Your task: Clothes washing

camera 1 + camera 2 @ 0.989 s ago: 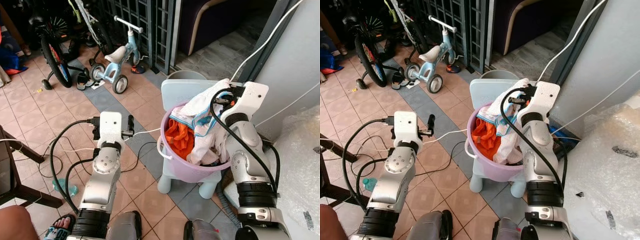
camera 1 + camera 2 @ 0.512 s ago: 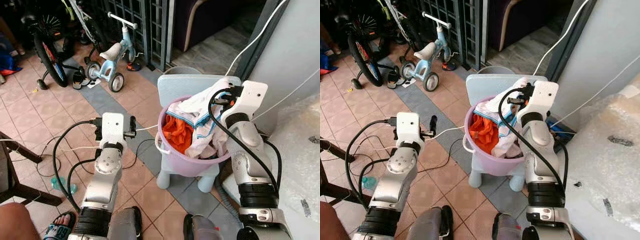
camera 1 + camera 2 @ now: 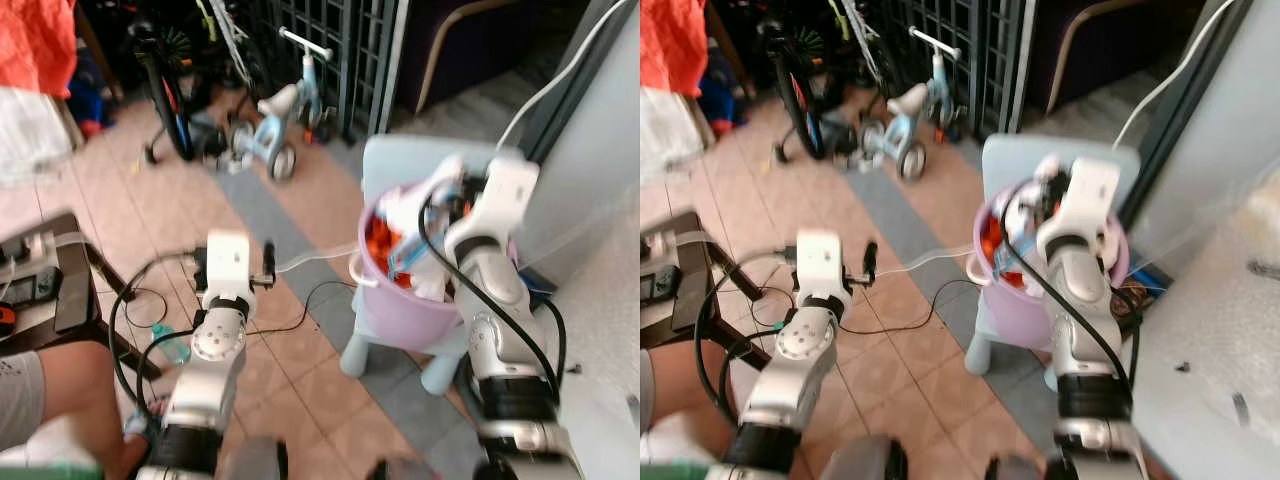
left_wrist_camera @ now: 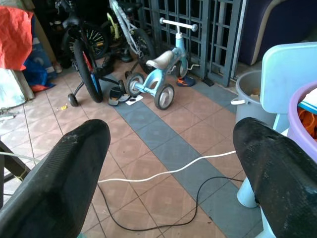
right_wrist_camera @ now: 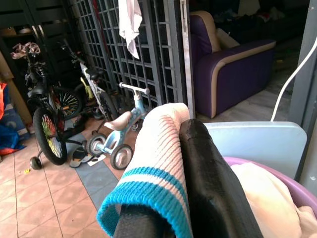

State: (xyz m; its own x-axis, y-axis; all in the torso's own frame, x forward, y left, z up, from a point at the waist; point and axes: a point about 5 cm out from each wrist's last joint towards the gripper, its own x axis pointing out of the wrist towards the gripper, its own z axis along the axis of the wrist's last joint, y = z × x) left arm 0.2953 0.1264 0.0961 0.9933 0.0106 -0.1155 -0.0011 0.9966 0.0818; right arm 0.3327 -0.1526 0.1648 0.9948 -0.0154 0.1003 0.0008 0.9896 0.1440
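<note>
Early going, I judge: the purple basin [image 3: 405,305] on its pale chair [image 4: 290,67] sits full of laundry below the right jaws [image 5: 183,173], which pinch a blue-banded striped garment [image 5: 158,173]; nothing washed yet. Left jaws [image 4: 168,158] spread, empty.

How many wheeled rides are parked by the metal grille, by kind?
Bicycles: 2, a black one with training wheels and a second one behind it.
Light blue tricycle: 1.
Total: 3.
</note>
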